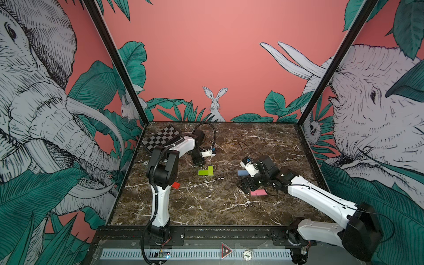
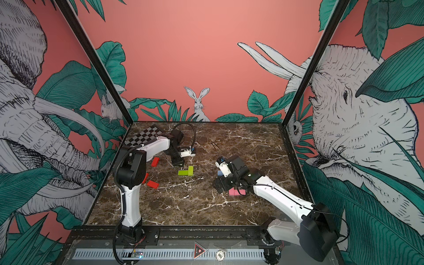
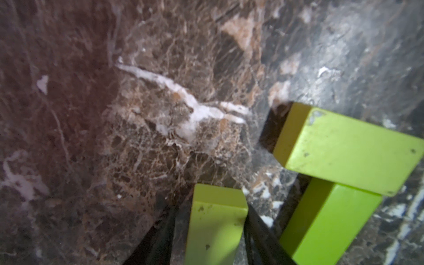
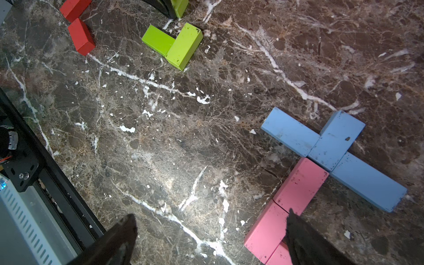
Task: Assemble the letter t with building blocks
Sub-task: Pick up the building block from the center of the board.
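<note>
Between the jaws of my left gripper (image 3: 210,206) lies a lime green block (image 3: 215,229). One finger touches it, a narrow gap shows at the other, and the gripper is closing. Two more lime green blocks (image 3: 344,146) (image 3: 325,220) lie beside it in an L, seen in both top views (image 1: 206,171) (image 2: 186,171). My right gripper (image 4: 211,218) is open and empty next to two pink blocks (image 4: 300,185) (image 4: 266,231) laid end to end. They meet three light blue blocks (image 4: 337,140) that form a cross.
Red blocks (image 2: 155,161) (image 2: 152,184) lie on the marble table near the left arm's base, and one shows in a top view (image 1: 176,185). A chequered board (image 1: 160,137) sits at the far left corner. A black rail (image 4: 46,160) runs along the front edge.
</note>
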You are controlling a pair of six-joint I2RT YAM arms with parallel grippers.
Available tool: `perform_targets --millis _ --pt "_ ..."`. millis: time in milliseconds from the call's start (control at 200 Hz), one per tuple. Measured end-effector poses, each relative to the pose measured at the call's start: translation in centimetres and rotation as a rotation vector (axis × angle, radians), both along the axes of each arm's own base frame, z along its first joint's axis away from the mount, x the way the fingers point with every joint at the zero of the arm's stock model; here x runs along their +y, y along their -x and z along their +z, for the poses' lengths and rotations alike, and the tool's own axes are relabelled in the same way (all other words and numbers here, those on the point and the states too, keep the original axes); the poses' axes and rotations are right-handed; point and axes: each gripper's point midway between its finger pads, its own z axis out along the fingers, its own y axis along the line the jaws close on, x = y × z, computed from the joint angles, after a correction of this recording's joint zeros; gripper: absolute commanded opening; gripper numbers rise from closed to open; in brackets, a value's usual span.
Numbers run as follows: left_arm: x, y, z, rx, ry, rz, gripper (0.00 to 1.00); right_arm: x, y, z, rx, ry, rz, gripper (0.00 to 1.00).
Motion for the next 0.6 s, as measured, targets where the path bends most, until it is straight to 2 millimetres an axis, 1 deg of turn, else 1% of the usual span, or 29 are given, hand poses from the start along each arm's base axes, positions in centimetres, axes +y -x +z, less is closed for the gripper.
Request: perform_targets --millis 255,495,600 --pt "-0.2 0.08 0.02 -0.001 0.0 -0.006 0.35 0.0 0.0 0.0 0.0 0.0 0.0 0.98" --pt "-0.27 0.08 0.11 0.0 0.006 0.003 0.29 -0.01 -0.01 0.05 -0.001 -0.001 -0.001 0.98" --pt "-0.36 -0.02 0.62 -0.011 0.014 0.011 0.27 -0.11 0.06 0.18 -0.007 -0.005 -0.003 0.99"
